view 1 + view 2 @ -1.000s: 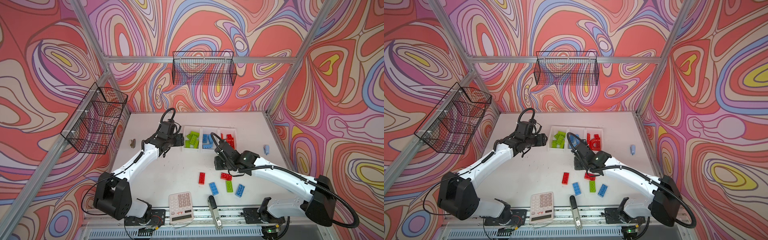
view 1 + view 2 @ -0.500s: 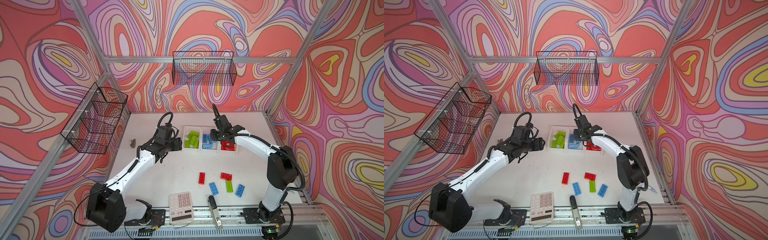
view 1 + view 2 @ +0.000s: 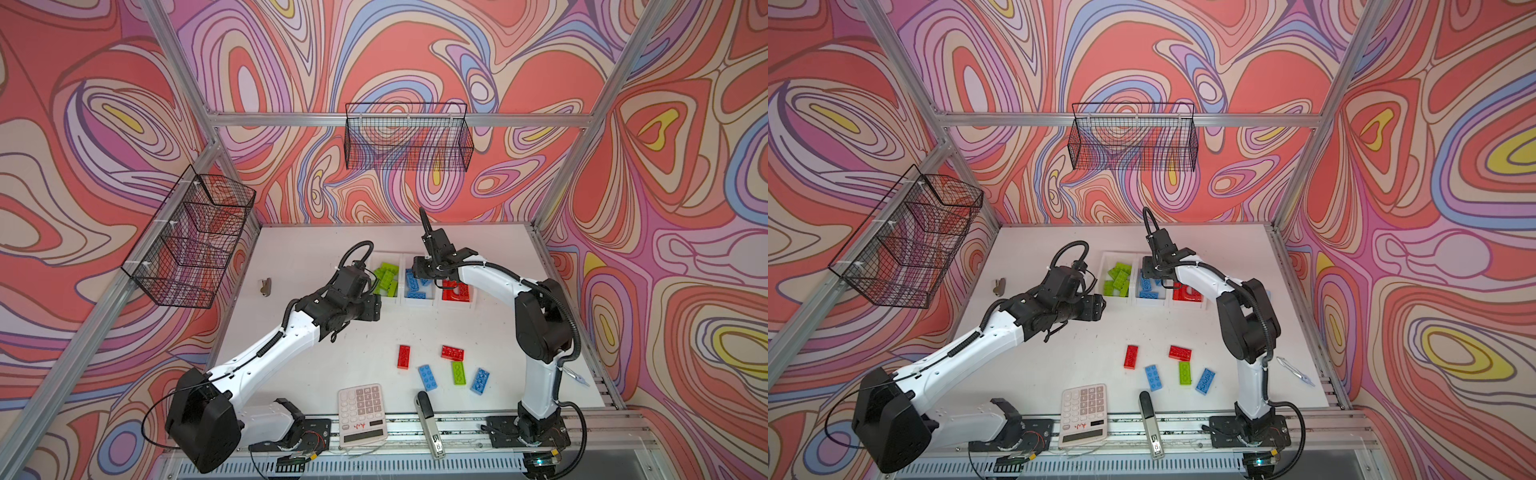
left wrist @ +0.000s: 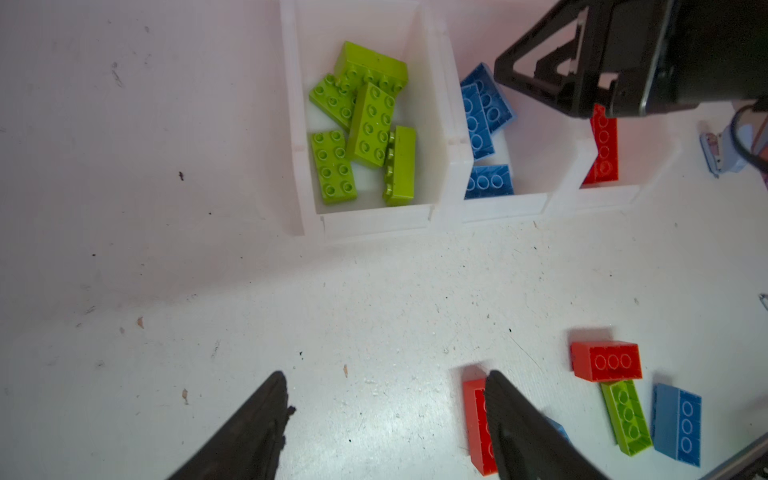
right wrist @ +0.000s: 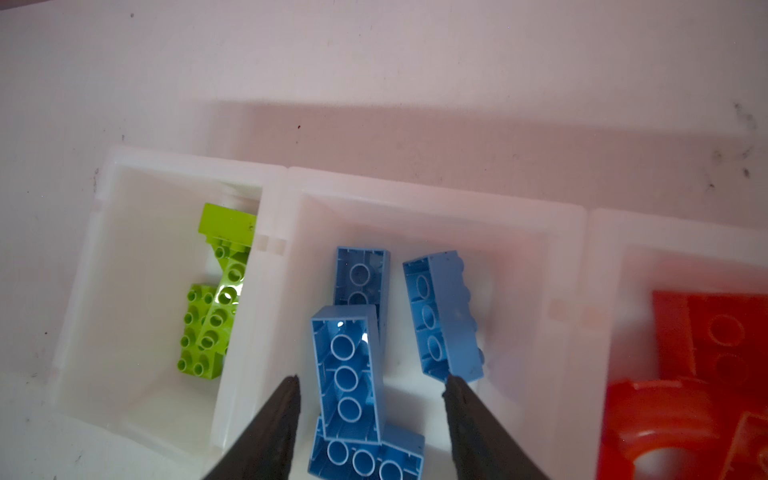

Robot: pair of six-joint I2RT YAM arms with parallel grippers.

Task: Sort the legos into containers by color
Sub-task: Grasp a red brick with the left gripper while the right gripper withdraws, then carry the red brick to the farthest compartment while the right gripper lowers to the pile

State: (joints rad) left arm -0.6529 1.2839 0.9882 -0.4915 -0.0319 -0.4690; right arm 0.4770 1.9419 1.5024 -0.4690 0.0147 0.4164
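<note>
Bright, even light fills both top views, where a wide lens splays the silver aluminium frame bars (image 3: 606, 83) outward. Both wrist views show soft shadows and a pink tint on the flat white tabletop (image 4: 166, 166). The close red plastic bricks (image 5: 715, 332) look blurred.

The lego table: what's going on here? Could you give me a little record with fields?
Containers: three white bins in a row, one lego colour each: lime, blue, red
Loose legos: five on the table, two red, two blue, one lime
Left gripper: open, empty, over the table in front of the containers
Right gripper: open, above the middle container
Also there: calculator, stapler
</note>
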